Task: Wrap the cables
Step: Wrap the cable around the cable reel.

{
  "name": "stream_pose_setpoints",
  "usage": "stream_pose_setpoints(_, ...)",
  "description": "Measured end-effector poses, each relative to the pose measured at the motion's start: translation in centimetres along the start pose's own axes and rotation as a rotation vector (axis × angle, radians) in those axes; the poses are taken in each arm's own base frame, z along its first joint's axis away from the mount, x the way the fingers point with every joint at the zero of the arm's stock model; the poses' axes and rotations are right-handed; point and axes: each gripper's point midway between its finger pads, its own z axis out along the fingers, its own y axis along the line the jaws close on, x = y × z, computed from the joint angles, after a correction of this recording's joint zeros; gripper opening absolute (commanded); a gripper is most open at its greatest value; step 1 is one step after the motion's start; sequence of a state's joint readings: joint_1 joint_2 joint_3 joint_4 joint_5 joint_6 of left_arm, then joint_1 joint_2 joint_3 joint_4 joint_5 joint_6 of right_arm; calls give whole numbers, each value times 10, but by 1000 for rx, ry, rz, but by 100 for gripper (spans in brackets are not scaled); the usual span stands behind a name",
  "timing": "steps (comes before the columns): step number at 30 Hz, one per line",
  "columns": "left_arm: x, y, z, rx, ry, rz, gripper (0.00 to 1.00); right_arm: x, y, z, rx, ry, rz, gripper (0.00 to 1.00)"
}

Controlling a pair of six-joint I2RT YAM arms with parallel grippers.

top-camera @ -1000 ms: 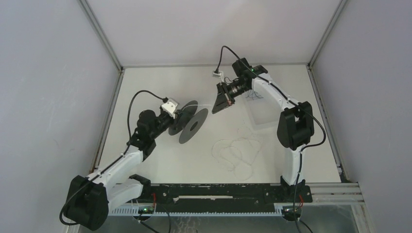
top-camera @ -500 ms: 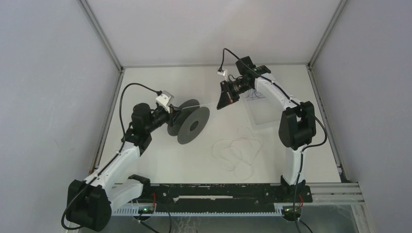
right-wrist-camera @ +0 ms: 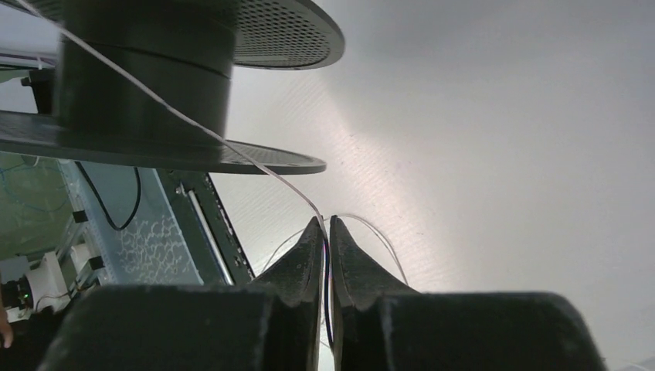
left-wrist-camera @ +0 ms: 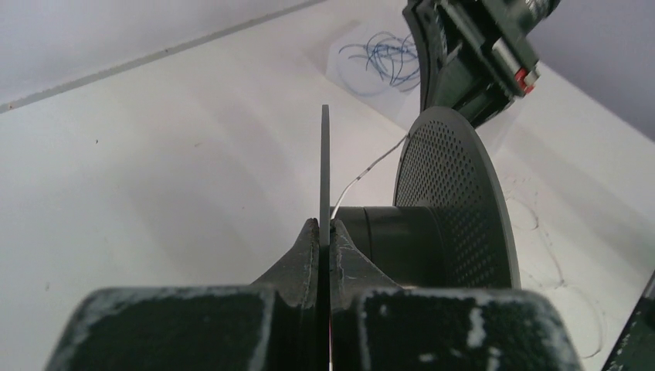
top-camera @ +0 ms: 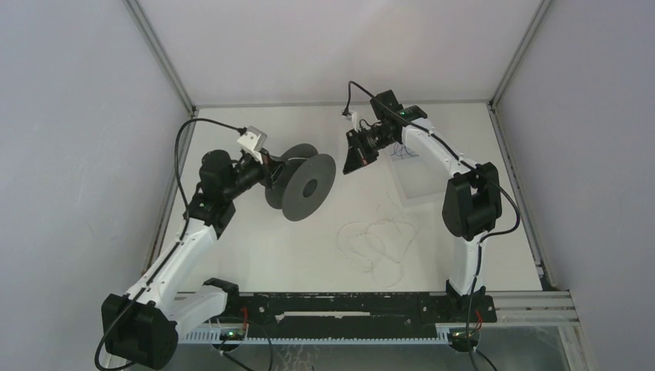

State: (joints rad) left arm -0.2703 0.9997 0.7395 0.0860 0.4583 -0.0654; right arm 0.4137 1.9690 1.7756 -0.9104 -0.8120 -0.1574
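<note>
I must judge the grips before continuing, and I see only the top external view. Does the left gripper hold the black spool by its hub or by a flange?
Observer: By a flange. The left gripper is shut on the thin edge of one flange of the black spool.
Operator: Is the cable in the right gripper?
Observer: Yes. The whitish cable runs from the spool down between the nearly closed fingertips of the right gripper.
Operator: How does it meet the spool?
Observer: In the left wrist view, one strand passes over the far flange's rim to the left gripper's fingertips.
</note>
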Motion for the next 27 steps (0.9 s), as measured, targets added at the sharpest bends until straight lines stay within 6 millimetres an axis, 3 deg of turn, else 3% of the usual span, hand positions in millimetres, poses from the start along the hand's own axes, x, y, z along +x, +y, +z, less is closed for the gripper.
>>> stream_pose_setpoints(14, -51, 2, -10, -57, -41, -147, 0, -9, 12, -6, -37, -48, -71, 13)
stream_pose_setpoints(22, -84, 15, -13, -166, -77, -270, 0, -14, 12, 3, -61, -79, -98, 14)
stream_pose_setpoints(27, -93, 32, -18, -284, -80, -359, 0, -6, 9, 19, -82, -83, -71, 14)
